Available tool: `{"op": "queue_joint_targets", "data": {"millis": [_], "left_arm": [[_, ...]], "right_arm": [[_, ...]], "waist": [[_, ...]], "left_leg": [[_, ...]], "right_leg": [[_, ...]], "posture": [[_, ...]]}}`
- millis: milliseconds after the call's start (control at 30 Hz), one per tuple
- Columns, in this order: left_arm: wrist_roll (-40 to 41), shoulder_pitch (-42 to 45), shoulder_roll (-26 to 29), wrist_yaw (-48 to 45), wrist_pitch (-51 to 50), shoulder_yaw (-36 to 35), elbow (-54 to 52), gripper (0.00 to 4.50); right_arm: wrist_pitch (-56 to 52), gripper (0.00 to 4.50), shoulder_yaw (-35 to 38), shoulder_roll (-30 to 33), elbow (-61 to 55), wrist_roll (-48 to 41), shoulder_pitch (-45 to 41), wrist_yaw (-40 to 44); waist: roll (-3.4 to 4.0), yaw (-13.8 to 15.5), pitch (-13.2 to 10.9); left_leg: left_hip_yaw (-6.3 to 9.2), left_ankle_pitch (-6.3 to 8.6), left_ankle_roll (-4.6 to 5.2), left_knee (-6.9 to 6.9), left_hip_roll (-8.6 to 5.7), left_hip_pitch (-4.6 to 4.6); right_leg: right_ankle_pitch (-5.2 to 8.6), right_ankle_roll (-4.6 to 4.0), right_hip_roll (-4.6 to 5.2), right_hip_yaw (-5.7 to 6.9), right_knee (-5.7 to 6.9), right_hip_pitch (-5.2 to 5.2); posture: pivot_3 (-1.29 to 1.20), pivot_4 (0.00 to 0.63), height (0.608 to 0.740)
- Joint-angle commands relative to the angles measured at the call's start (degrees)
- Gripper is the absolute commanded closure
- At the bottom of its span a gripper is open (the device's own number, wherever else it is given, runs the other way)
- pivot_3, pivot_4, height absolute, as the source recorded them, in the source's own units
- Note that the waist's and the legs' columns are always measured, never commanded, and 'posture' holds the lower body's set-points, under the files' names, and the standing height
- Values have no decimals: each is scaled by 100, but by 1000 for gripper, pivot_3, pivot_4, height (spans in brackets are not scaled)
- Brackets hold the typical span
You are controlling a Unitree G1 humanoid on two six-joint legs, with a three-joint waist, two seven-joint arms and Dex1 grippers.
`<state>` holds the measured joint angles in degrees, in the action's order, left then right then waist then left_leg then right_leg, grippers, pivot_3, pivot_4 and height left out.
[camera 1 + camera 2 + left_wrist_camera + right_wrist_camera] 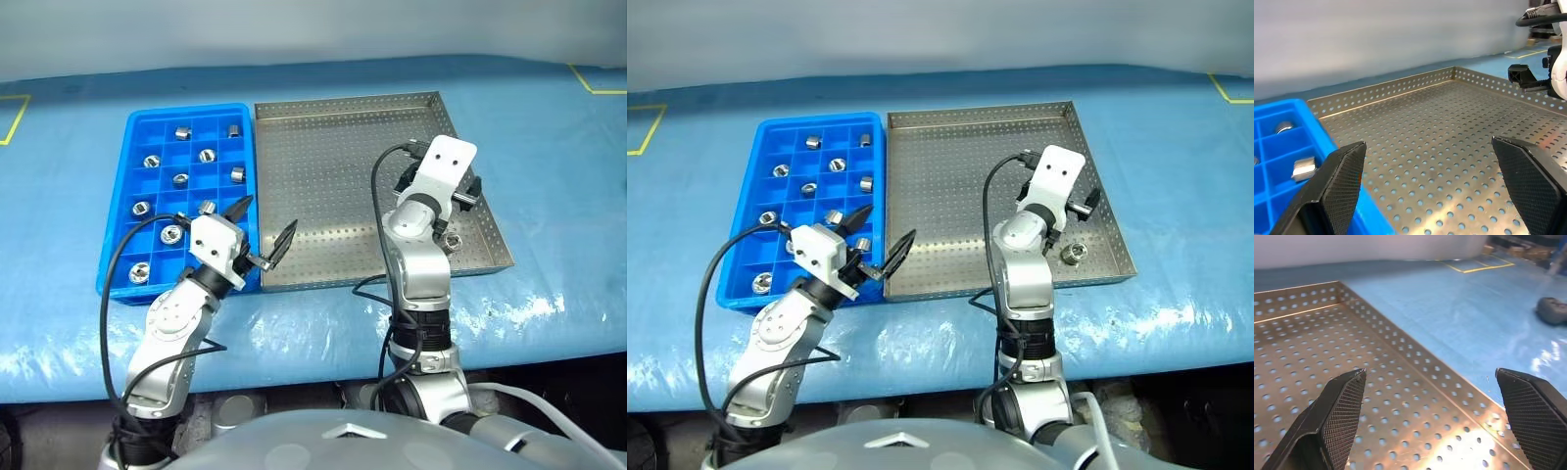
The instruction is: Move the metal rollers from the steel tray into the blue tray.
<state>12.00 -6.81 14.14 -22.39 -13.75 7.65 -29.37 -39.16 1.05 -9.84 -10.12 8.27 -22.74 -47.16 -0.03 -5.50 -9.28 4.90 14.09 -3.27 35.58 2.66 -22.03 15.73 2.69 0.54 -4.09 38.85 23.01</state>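
One roller point(1074, 255) remains in the steel tray point(323, 176), near its right front corner, while the others sit in cells of the blue tray point(142, 122). Small, hard and slick, it likely wants a pinch across its round sides. The right gripper point(1435, 421) hovers beside it, jaws spread wide and empty; the left gripper point(263, 227), equally agape, points level across the trays' shared edge
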Motion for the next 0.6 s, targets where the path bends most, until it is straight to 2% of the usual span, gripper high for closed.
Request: {"op": "queue_joint_targets", "data": {"millis": [33, 133, 233, 367, 467, 600], "left_arm": [[58, 94, 5, -87, 2, 97, -8, 0], [51, 116, -10, -101, 3, 134, 13, 0], [61, 118, -33, -93, -13, 156, 11, 0], [54, 90, -88, -48, -35, 177, 9, 0], [43, 58, -115, -31, -10, 197, 28, 0], [44, 25, -152, -23, 42, 207, 77, 0]], "right_arm": [[-50, 36, 95, -1465, -257, -223, 327, -522], [-70, 36, 27, -1307, -290, -386, 246, -603], [-412, 36, -32, -928, -496, -645, 130, -233], [-1499, 36, 269, 98, -1184, -1503, -188, 1277], [-2215, 36, 476, 870, -1546, -1733, -422, 2122], [-3054, 36, 591, 2335, -1766, -2273, -704, 3595]], "waist": [[0, -12, 0], [0, -37, 0], [0, -60, 0], [1, -75, 0], [4, -63, -2], [6, -23, -3]], "left_leg": [[0, 0, 0, 0, 0, 0], [0, 0, 1, 0, 0, -1], [0, 0, 1, 1, 0, 0], [1, 1, 3, 2, 0, 0], [2, 2, 5, 5, 0, 0], [2, 4, 8, 20, -6, -2]], "right_leg": [[0, 0, 0, 1, 0, 0], [0, 0, 0, 0, 0, 0], [0, 0, 0, 0, 1, 0], [0, 0, -1, 1, 0, -1], [0, 0, -1, 2, 0, -4], [-1, 2, 4, 3, -4, -12]], "posture": [[-81, 150, 740], [-74, 150, 740], [-74, 150, 740], [-77, 150, 740], [-80, 150, 740], [-85, 150, 740]]}}
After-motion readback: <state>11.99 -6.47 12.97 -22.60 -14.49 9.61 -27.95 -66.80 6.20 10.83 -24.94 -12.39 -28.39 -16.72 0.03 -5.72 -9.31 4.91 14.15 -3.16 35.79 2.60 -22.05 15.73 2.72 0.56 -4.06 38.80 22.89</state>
